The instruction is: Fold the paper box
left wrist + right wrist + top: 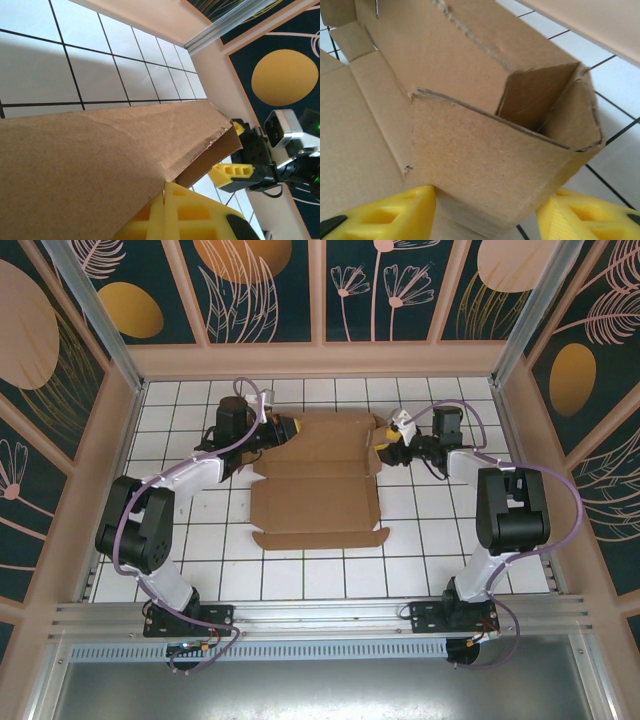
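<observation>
Your paper box [318, 490] lies mid-table on the white tiles [425, 535], its far flaps raised. Your left gripper [284, 428] is pinched on the far-left flap; the right gripper [388, 446] stands apart, straddling the folded far-right corner.

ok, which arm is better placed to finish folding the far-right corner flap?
Right. The right gripper sits open at that corner, its fingers either side of the raised flap of the paper box. The left gripper is shut on the box's far-left edge, across the sheet.
</observation>
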Tool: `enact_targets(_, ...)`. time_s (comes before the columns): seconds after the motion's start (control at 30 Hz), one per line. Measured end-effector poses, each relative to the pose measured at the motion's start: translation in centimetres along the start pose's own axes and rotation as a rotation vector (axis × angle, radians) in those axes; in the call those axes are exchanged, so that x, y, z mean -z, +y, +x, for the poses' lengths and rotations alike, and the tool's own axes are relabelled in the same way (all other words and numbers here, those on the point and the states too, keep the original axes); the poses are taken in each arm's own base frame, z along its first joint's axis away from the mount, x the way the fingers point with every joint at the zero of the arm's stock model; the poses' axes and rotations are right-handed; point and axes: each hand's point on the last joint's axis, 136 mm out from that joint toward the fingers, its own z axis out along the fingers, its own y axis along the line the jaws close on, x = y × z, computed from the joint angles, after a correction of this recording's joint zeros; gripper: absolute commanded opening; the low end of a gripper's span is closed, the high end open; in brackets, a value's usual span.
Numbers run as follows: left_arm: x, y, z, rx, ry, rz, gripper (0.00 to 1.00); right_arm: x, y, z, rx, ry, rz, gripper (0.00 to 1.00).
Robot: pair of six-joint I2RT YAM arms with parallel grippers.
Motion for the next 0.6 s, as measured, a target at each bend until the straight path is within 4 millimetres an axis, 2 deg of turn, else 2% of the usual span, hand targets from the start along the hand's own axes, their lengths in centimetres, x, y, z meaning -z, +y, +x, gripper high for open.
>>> enact_targets(0.43, 0.4, -0.7, -0.9, 0.042, -0.031, 0.069, 0.0, -0.4, 0.4, -0.9, -0.067, -0.003, -0.028, 0.55)
enact_targets(0.6, 0.2, -0.6, -1.0, 0.059, -0.038, 0.083, 0.0, -1.7, 0.3, -0.2, -0.097, 0.038, -0.007, 0.55)
